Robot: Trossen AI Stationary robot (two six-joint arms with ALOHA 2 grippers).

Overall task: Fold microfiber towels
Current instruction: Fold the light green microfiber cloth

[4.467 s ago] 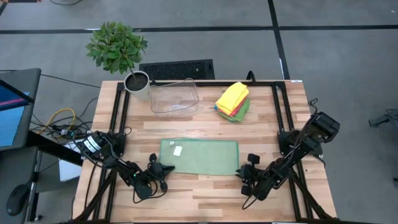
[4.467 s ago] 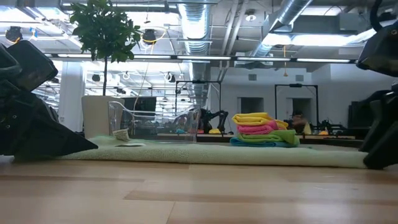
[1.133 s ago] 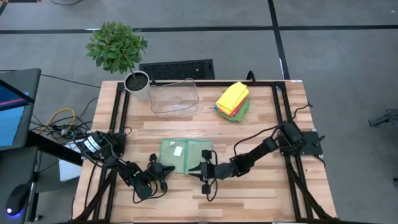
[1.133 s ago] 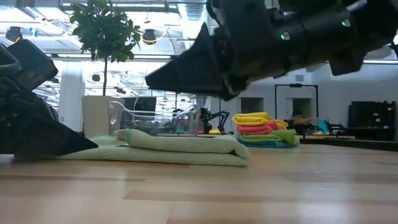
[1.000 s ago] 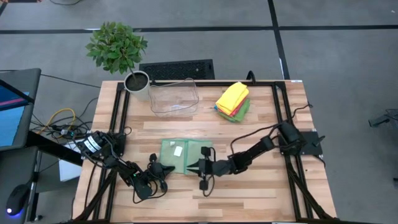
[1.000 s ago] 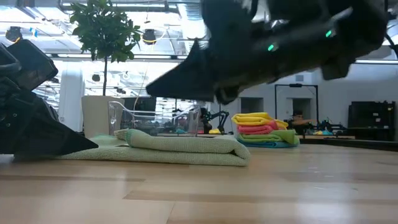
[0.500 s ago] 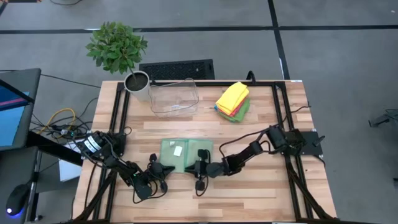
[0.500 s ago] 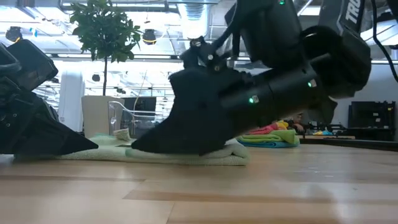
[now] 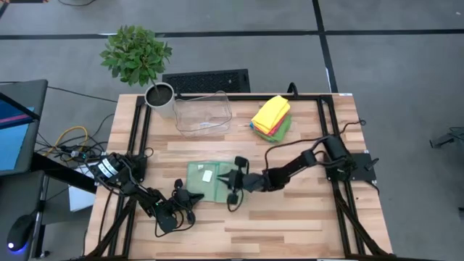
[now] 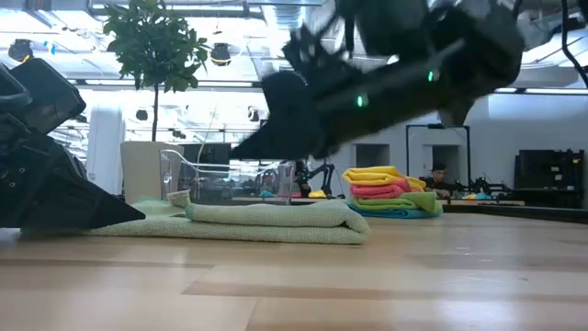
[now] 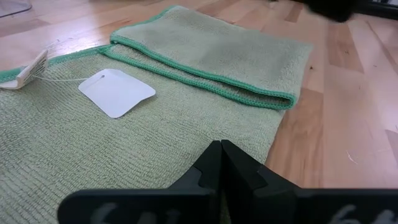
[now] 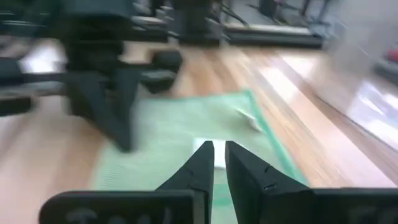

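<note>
A pale sage green towel [image 9: 214,181] lies flat on the table near the front, its right part folded over onto the left; a white tag [image 11: 115,92] lies on the lower layer. My left gripper [image 9: 193,196] is shut, its tips at the towel's near left part [image 11: 219,149]. My right gripper [image 9: 225,179] hangs above the folded part, clear of it [image 10: 237,150], its fingers a narrow gap apart [image 12: 216,150], holding nothing. My left gripper rests its shut fingertips [image 11: 219,163] on the single lower layer of the towel, close to its near edge [image 11: 249,143]. It comes in low from the table's near left, slanting down. The towel lies flat on the table under it.
A stack of folded yellow, pink, green and blue towels [image 9: 272,117] lies at the far right. A clear plastic bin [image 9: 203,112] stands at the far middle, and a potted plant [image 9: 158,94] at the far left corner. Bare wood lies right of the sage towel.
My right gripper went a long way toward the table's left edge, dipped low onto the folded towel, then rose and drew toward the far edge, clear of the cloth. The towel stays folded in place.
</note>
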